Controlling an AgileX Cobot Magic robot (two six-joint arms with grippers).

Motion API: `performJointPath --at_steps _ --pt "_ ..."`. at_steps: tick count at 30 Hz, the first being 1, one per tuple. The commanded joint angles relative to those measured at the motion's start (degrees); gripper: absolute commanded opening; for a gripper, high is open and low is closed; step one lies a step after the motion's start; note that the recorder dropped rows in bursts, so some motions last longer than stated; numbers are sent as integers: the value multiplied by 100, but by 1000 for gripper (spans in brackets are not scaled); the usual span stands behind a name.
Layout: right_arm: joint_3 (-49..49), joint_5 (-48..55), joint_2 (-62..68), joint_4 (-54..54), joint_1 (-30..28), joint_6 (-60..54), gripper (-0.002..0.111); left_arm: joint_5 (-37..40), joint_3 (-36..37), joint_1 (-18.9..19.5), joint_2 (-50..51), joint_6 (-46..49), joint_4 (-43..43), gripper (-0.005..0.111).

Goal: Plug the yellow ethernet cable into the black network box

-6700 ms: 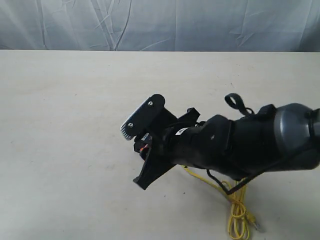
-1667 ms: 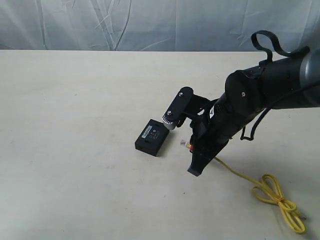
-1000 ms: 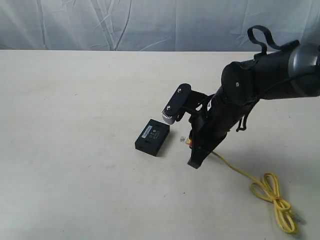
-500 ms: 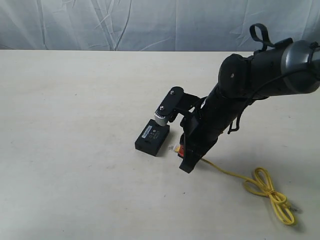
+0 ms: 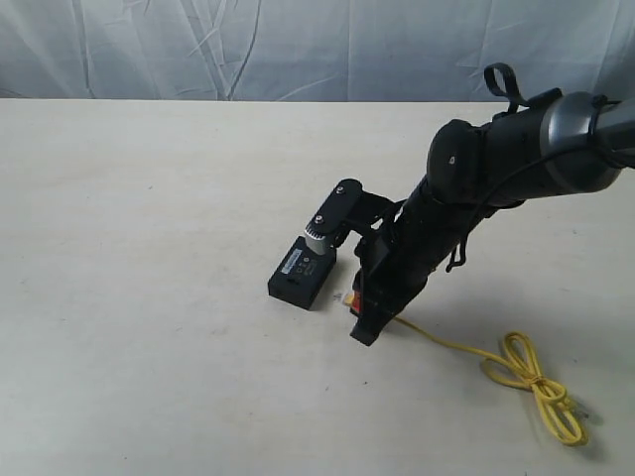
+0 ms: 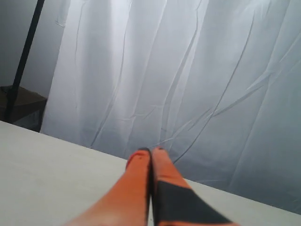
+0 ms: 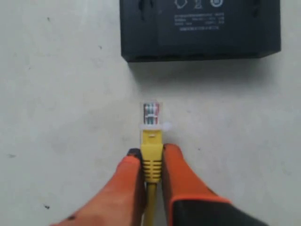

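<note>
1. The right orange-padded tool (image 7: 151,159) pinches the thin yellow ethernet cable (image 7: 151,141) behind its clear plug (image 7: 151,114).
2. The flat matte black network box (image 5: 303,271) lies mid-frame, near the plug but apart.
3. The left tool (image 6: 150,153) is pressed together.

The right pincer (image 5: 354,299) has brought the yellow ethernet cable (image 5: 451,347) nearer the black network box (image 5: 301,273) — loop trailing.

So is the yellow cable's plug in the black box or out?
Out. The right gripper holds the yellow ethernet cable with its clear plug short of the black network box, bare table between them.
</note>
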Motion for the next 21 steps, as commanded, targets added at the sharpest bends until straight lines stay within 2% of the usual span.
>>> performJointPath --at_steps 1,9,14,17,21 --pt "-35 -84 -6 -15 -31 -32 -1 348 -742 -58 768 0 -84 0" --pt "-35 -94 -6 -86 -31 -32 -1 1729 -2302 -58 3954 319 53 0" --pt "-35 -98 -6 257 -31 -21 -1 2538 -3132 -171 5660 1608 -945 0" --pt "-35 -98 -6 341 -31 -21 -1 2661 -3492 -388 6447 2276 -1514 0" --pt "-35 -170 -6 387 -31 -21 -1 2502 -3943 -721 7322 2361 -1556 0"
